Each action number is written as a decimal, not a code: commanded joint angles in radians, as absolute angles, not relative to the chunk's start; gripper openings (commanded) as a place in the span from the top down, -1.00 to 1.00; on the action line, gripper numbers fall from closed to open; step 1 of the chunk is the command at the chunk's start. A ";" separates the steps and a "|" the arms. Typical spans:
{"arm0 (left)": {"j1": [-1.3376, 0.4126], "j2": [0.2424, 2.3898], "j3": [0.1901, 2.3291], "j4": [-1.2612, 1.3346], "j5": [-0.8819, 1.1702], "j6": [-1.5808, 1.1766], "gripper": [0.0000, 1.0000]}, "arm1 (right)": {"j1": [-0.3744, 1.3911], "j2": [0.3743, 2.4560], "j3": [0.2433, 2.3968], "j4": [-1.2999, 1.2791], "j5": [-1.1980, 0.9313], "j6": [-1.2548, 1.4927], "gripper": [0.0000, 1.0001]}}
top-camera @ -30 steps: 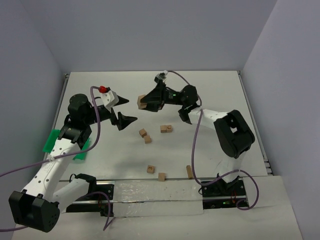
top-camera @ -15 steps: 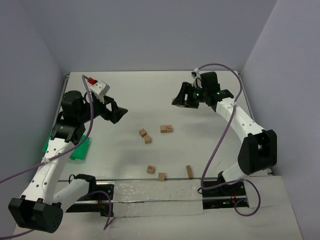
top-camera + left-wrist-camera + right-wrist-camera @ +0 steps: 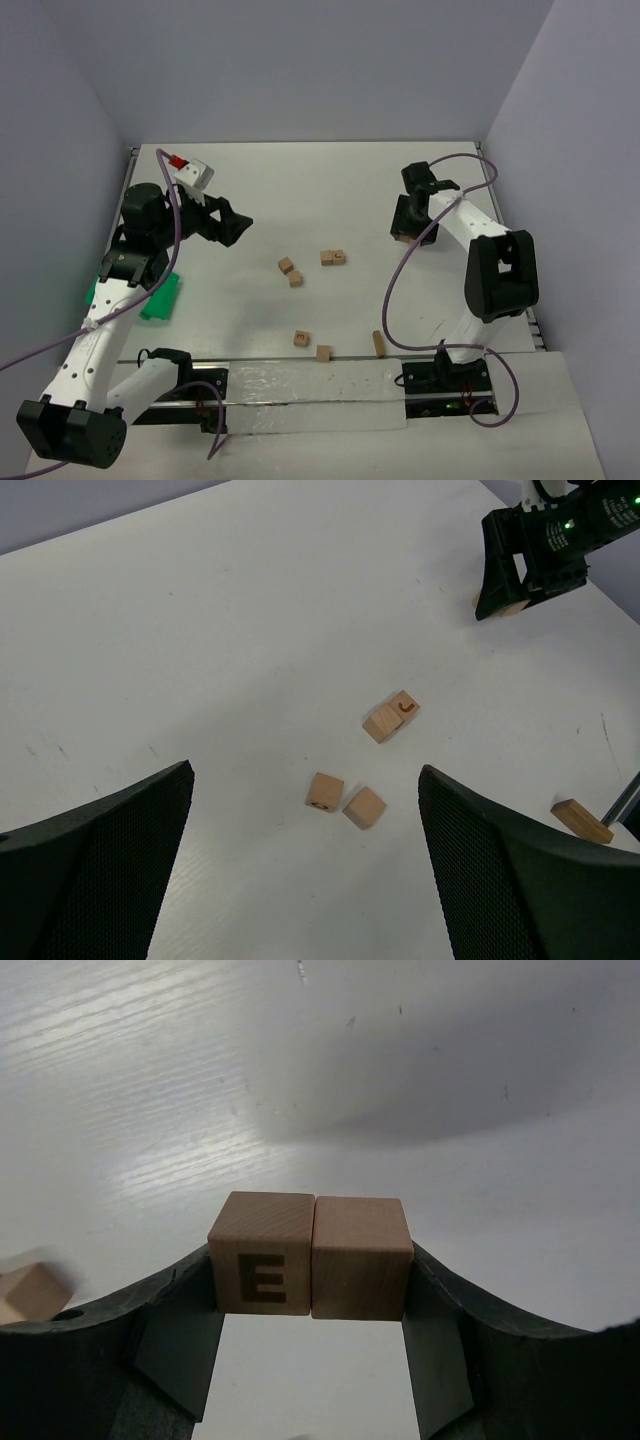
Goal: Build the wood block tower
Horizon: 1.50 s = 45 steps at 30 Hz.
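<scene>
My right gripper (image 3: pixel 312 1272) is shut on two wood blocks held side by side, one marked E (image 3: pixel 263 1253) and one plain (image 3: pixel 360 1257), just above the white table. In the top view that gripper (image 3: pixel 403 232) is low at the right side. Loose wood blocks lie mid-table: a touching pair (image 3: pixel 333 258), two more (image 3: pixel 286 266) (image 3: pixel 296 280), and three near the front edge (image 3: pixel 301 339) (image 3: pixel 323 353) (image 3: pixel 379 343). My left gripper (image 3: pixel 238 225) hangs open and empty, left of the blocks (image 3: pixel 325 790) (image 3: pixel 364 807). The tower is out of view.
A green tray (image 3: pixel 160 297) lies at the left edge under the left arm. Grey walls enclose the table on three sides. The arm bases and a rail run along the near edge (image 3: pixel 310 385). Purple cables trail from both arms.
The right arm has swung from the back middle to the right side and come down, still carrying the two blocks. The left gripper has drawn back a little to the left.
</scene>
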State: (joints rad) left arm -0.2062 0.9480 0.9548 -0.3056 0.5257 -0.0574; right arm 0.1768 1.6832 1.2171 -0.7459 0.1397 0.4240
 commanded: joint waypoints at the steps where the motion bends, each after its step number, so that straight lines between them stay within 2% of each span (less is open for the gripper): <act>1: -0.198 0.928 0.945 -0.294 0.511 -0.085 -0.99 | 0.183 1.714 1.219 -0.755 0.227 0.467 1.00; 8: -0.198 0.926 0.924 -0.283 0.502 -0.087 -0.98 | 0.237 1.705 1.208 -0.732 0.203 0.487 1.00; 11: -0.198 0.919 0.912 -0.282 0.498 -0.098 -0.99 | 0.328 1.662 1.215 -0.731 0.223 0.497 1.00; 16: -0.195 0.900 0.893 -0.285 0.498 -0.127 -0.99 | 0.461 1.660 1.303 -0.783 0.245 0.552 1.00; 23: -0.183 0.873 0.875 -0.305 0.493 -0.143 -0.98 | 0.571 1.723 1.416 -0.807 0.167 0.566 1.00; 30: -0.170 0.862 0.873 -0.282 0.499 -0.166 -0.98 | 0.638 1.807 1.486 -0.810 0.109 0.554 1.00; 45: -0.144 0.847 0.855 -0.241 0.529 -0.212 -0.98 | 0.667 1.887 1.539 -0.821 0.085 0.554 1.00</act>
